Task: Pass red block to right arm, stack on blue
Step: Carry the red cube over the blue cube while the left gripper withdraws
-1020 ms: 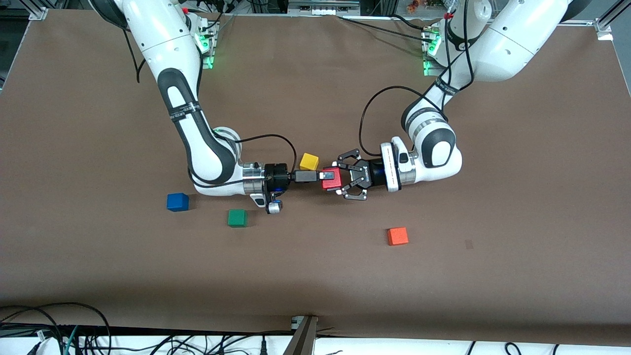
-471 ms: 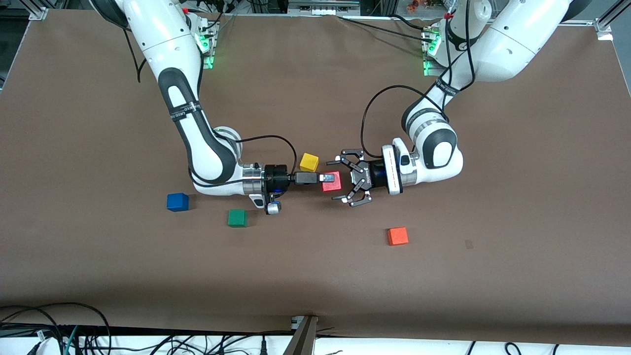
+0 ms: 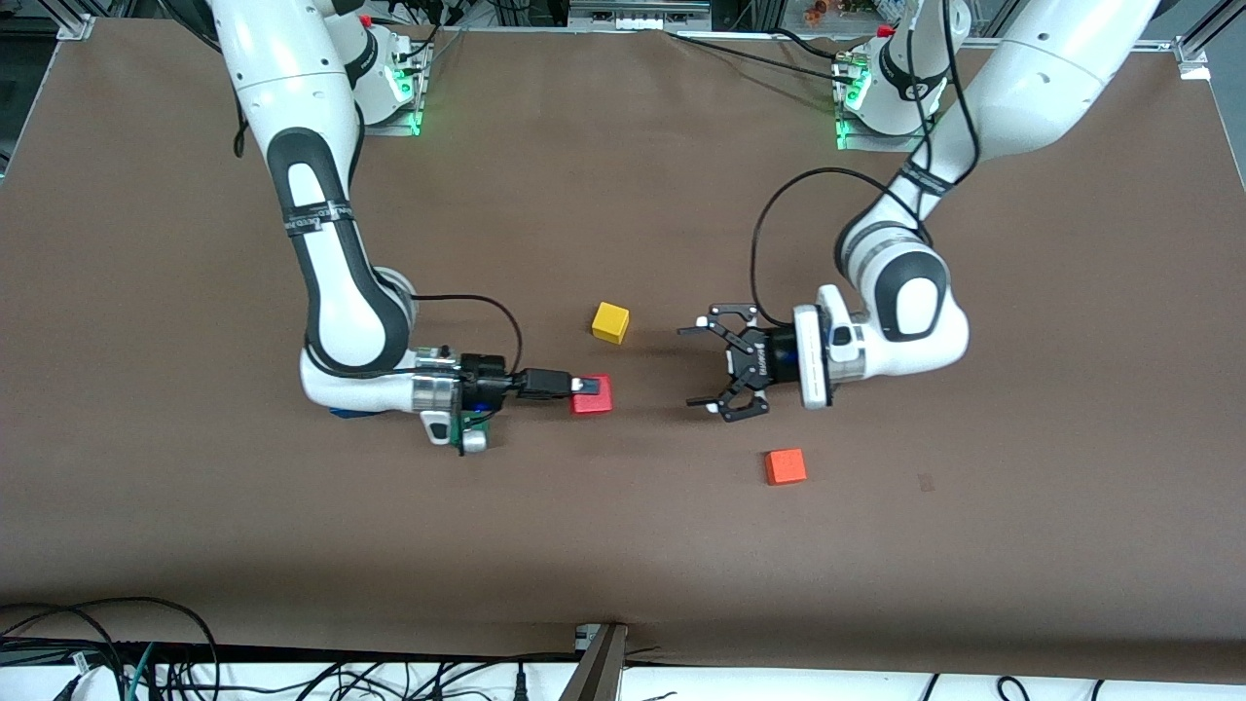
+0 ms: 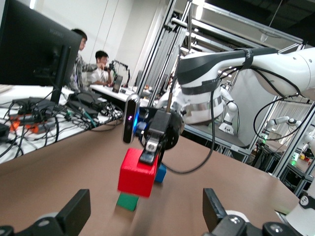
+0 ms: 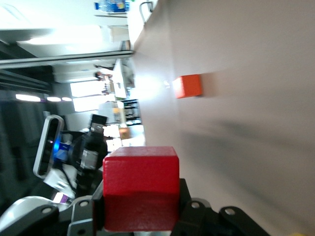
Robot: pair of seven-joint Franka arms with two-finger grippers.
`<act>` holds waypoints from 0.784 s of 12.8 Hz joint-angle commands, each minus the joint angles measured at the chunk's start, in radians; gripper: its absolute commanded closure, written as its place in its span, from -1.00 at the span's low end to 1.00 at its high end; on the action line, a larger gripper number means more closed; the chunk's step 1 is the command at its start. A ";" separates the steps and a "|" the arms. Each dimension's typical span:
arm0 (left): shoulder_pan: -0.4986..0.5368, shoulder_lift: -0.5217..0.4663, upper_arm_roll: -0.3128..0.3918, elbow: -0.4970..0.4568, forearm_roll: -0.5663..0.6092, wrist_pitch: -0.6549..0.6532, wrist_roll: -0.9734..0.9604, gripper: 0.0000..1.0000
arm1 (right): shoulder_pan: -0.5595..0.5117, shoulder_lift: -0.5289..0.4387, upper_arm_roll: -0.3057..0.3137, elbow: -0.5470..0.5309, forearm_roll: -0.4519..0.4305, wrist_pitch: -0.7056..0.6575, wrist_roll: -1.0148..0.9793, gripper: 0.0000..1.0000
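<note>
My right gripper (image 3: pixel 584 389) is shut on the red block (image 3: pixel 594 396) and holds it level above the bare table, beside the green cube. The block fills the right wrist view (image 5: pixel 140 184) between my fingers. The left wrist view shows the held block (image 4: pixel 138 172) in the air, with the blue cube (image 4: pixel 160 173) on the table past it. In the front view the blue cube (image 3: pixel 343 414) is mostly hidden under my right forearm. My left gripper (image 3: pixel 715 365) is open and empty, apart from the block; its jaws stand wide in the left wrist view (image 4: pixel 145 216).
A green cube (image 4: pixel 128 201) sits near the blue one, and only a sliver of it (image 3: pixel 477 424) shows under my right wrist. A yellow cube (image 3: pixel 610 322) lies mid-table. An orange-red cube (image 3: pixel 785 466) lies nearer the front camera, below my left gripper, and shows in the right wrist view (image 5: pixel 188 86).
My left gripper opened, let go of the red block and drew back toward its own end. My right gripper carried the block away toward the blue and green cubes.
</note>
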 commanded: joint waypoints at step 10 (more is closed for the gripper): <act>0.112 -0.094 0.042 0.029 0.653 -0.020 -0.618 -1.00 | 0.042 -0.075 -0.343 -0.039 -0.961 0.032 0.011 0.93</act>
